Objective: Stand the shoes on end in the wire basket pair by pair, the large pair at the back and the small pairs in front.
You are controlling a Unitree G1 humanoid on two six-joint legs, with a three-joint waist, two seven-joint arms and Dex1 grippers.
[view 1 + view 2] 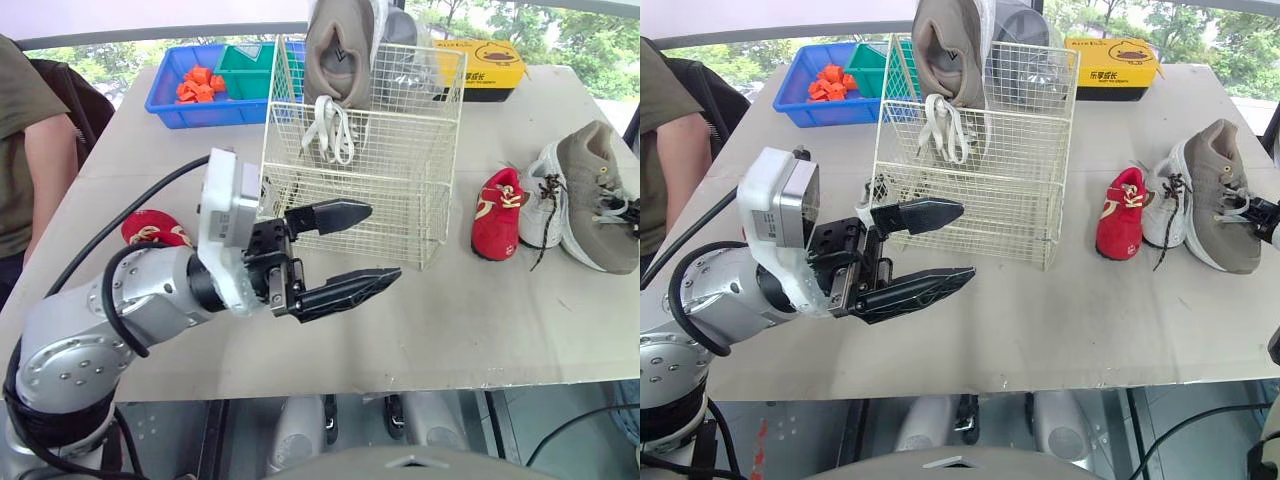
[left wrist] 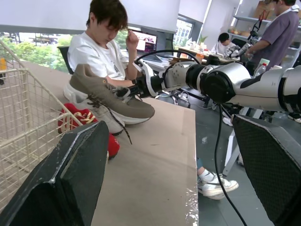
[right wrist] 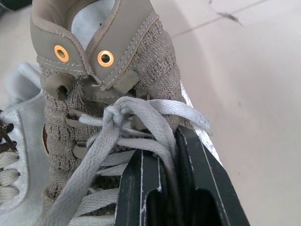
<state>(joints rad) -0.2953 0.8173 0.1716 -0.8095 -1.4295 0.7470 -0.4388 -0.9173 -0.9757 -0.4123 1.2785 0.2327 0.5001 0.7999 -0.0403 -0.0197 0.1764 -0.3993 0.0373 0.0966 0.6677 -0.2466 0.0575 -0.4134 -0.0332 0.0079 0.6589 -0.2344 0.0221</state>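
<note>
Grey shoe (image 3: 117, 80) in right hand (image 3: 165, 147)

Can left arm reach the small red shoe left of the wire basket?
Probably yes: the small red shoe lies on bare tabletop beside that arm; the open left end effector sits past it, needing retraction.

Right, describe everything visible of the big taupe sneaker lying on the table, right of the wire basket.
The taupe sneaker lies roughly sole down on the table, heel toward the far edge. It has a knit-looking upper, a smoother collar piece with two metal-ringed eyelets, a white sole and pale grey laces, tied. A white sneaker with dark laces lies against its left side. The right gripper is shut on its laces.
</note>
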